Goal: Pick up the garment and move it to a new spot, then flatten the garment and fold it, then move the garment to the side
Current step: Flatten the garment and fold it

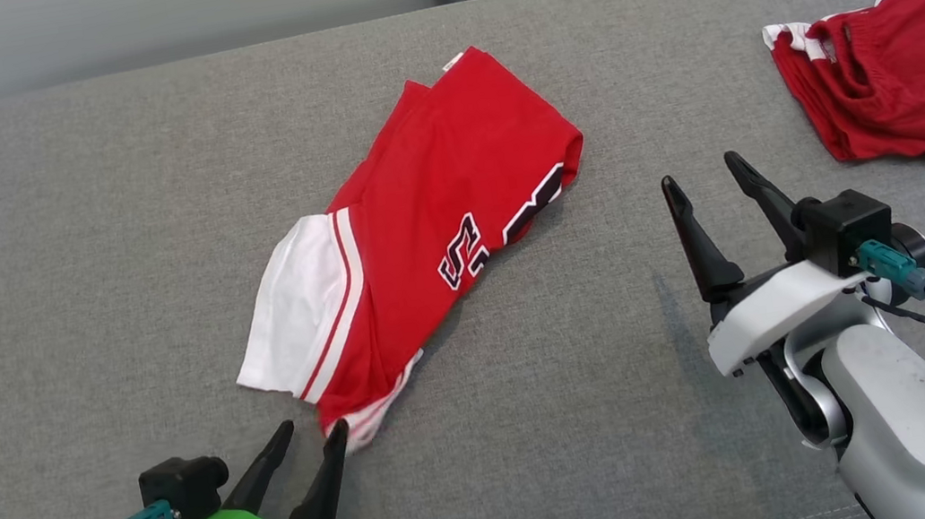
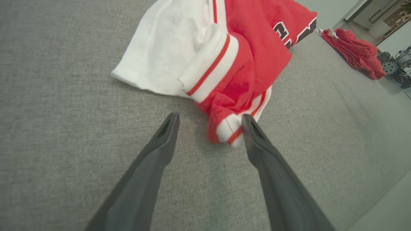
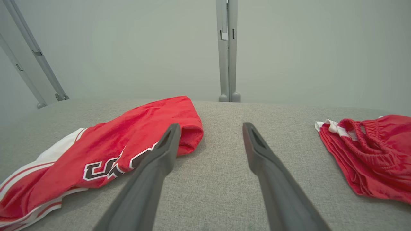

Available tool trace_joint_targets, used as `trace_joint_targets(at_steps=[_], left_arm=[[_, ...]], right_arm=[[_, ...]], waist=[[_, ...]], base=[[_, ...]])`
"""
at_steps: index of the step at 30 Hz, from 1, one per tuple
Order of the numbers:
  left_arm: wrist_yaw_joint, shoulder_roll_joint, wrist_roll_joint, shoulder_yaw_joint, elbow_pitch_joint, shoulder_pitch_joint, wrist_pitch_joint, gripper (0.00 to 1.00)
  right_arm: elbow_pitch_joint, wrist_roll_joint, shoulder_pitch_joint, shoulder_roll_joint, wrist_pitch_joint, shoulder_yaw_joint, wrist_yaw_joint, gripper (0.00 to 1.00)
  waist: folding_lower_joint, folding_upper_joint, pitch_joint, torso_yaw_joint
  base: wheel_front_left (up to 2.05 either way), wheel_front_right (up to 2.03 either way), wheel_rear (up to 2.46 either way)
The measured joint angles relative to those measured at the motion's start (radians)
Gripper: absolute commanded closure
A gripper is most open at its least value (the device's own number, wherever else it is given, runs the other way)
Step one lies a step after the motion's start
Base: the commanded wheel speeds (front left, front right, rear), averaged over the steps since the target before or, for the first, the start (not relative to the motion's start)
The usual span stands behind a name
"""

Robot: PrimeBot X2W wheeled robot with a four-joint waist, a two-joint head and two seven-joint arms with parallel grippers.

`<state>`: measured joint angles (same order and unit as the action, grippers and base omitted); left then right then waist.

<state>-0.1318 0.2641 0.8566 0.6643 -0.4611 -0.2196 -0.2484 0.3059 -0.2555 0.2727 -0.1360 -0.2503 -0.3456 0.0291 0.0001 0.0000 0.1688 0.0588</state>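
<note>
The garment (image 1: 430, 219) is a red jersey with white sleeve panels and black-and-white lettering, lying folded on the grey padded surface (image 1: 62, 243). It also appears in the left wrist view as the garment (image 2: 244, 57) and in the right wrist view as the garment (image 3: 122, 141). My left gripper (image 1: 310, 430) stands open at the jersey's near corner, and a striped hem end lies between its fingers, touching the right finger (image 2: 253, 134). My right gripper (image 1: 699, 172) is open to the right of the jersey, apart from it, with nothing between its fingers.
A second red piece of clothing with an elastic waistband (image 1: 898, 76) lies crumpled at the far right of the surface, also seen as red clothing (image 3: 369, 157). A pale wall with a metal post (image 3: 227, 48) rises behind the surface's far edge.
</note>
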Motion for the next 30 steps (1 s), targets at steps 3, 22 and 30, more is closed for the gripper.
trace_joint_targets(at_steps=[3,22,30], left_arm=[[0.0,0.014,0.0,-0.011,0.033,0.011,0.0,0.0],[0.122,0.029,0.024,-0.157,0.039,0.024,0.0,0.0],[0.178,0.0,0.002,-0.142,-0.035,-0.042,0.001,0.0]], right_arm=[[0.0,0.0,-0.01,0.0,0.0,-0.001,0.0,0.0],[0.002,0.0,-0.019,0.005,0.0,-0.032,-0.011,0.0],[0.001,0.001,-0.016,0.003,0.0,-0.03,-0.011,0.0]], waist=[[0.0,0.0,-0.007,0.002],[0.0,0.0,-0.021,-0.02],[0.0,0.0,-0.007,-0.051]], base=[[0.0,0.0,0.0],[0.0,0.0,0.0],[0.0,0.0,0.0]])
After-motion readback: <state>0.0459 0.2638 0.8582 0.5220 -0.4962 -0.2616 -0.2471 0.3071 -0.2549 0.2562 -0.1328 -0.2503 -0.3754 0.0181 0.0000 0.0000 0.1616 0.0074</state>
